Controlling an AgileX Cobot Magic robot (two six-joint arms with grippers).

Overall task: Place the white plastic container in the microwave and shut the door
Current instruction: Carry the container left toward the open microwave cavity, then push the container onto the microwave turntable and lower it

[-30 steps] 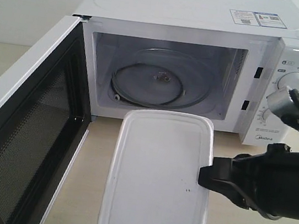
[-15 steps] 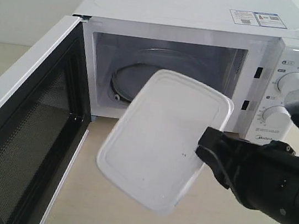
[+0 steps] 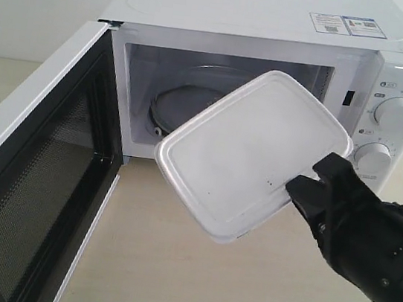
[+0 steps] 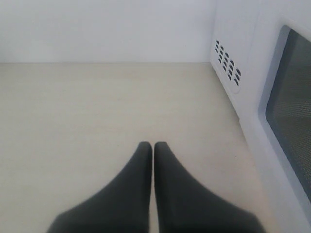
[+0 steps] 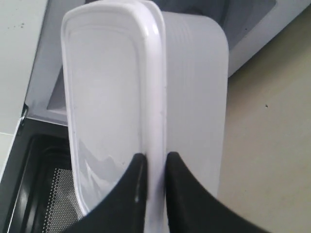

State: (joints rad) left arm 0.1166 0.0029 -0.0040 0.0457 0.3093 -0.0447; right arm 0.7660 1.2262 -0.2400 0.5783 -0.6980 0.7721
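Observation:
The white plastic container (image 3: 250,154) hangs tilted in the air in front of the microwave (image 3: 279,27) opening, its far corner level with the cavity mouth. My right gripper (image 3: 303,186) is shut on the rim of its near right edge; in the right wrist view the fingers pinch the container (image 5: 146,87) lid rim at the gripper (image 5: 152,158). The door (image 3: 29,172) stands wide open at the left, mesh face showing. The glass turntable (image 3: 171,102) is partly hidden behind the container. My left gripper (image 4: 153,145) is shut on nothing above the table, beside the door (image 4: 286,111).
Two round dials (image 3: 396,114) sit on the microwave's right panel, close to my right arm. The pale tabletop (image 3: 170,267) runs between the open door and the arm. Vent slots (image 4: 226,65) mark the microwave's side in the left wrist view.
The right gripper has tilted the container and carried it up and right toward the cavity. The left gripper's earlier position is not shown.

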